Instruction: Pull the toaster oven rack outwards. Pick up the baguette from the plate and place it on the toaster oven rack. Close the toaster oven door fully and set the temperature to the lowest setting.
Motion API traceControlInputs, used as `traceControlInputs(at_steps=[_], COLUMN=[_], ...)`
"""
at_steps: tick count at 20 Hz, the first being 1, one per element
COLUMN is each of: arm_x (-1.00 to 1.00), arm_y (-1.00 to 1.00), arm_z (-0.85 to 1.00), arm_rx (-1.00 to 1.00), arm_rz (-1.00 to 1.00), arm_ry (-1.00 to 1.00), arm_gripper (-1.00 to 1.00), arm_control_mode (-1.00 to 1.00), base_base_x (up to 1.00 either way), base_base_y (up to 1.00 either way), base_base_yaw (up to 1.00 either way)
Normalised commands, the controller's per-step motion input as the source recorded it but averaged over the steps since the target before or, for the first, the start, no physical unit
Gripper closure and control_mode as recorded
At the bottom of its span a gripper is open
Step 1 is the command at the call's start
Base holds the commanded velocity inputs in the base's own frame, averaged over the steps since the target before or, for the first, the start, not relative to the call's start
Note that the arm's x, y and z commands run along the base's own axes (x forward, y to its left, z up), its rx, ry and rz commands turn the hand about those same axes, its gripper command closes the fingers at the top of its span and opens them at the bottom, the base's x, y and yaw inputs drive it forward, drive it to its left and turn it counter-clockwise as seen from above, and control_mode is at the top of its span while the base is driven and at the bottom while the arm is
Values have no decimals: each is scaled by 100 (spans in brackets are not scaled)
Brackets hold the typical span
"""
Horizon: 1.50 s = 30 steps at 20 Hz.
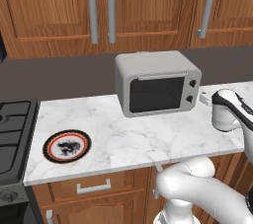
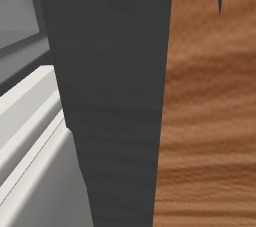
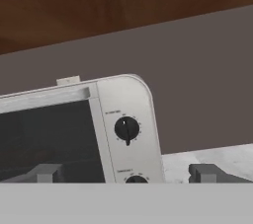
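Spanning the left base view, a white marble tabletop veined in grey, over brown wood drawers with a grey pull. Above, wood cabinets with three long grey bar handles, and a dark grey backsplash between cabinets and tabletop. At the left edge, a black stove butting against the marble.

Standing at the back of the tabletop, right of centre, the oven: light grey, rounded corners, door shut, dark glass, slim handle along its top. Two round knobs stacked on the right panel; upper knob seen close in the hand view, dark, with a pointer bar reaching past the bottom and tiny print around it, too small to read. Lower knob just peeking in at the bottom of that view. Nothing of the rack or baguette to be made out through the glass.

Lying well left of the oven, near the front edge and close to the stove, the plate: black and red-orange rim, white centre, dark blotched pattern, bare on top.

Hovering in front of the oven's right panel, the pincer, fingers spread wide, holding nothing, lower knob between them in the hand view. Arm at the right of the left base view, over the tabletop's right end.

Crowding the right base view, a dark grey panel, wood grain to its right, pale grey surfaces to its left; cannot tell what these are.
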Motion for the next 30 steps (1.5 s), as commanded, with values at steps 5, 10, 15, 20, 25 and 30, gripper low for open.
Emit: traceControlInputs(at_steps=[5,10,15,20,25,30], arm_x=[0,0,0,0,0,0], arm_y=[0,0,0,0,0,0], arm_z=[0,0,-5,-8,-12,-15], arm_rx=[0,0,0,0,-1,-2], arm_rz=[0,0,0,0,0,0], arm_ry=[0,0,0,0,0,0], arm_gripper=[-100,-100,-100,-100,-100,-100], arm_control_mode=[-100,-100,-100,-100,-100,-100], base_base_x=[0,0,0,0,0,0], base_base_y=[0,0,0,0,0,0], base_base_yaw=[0,0,0,0,0,0])
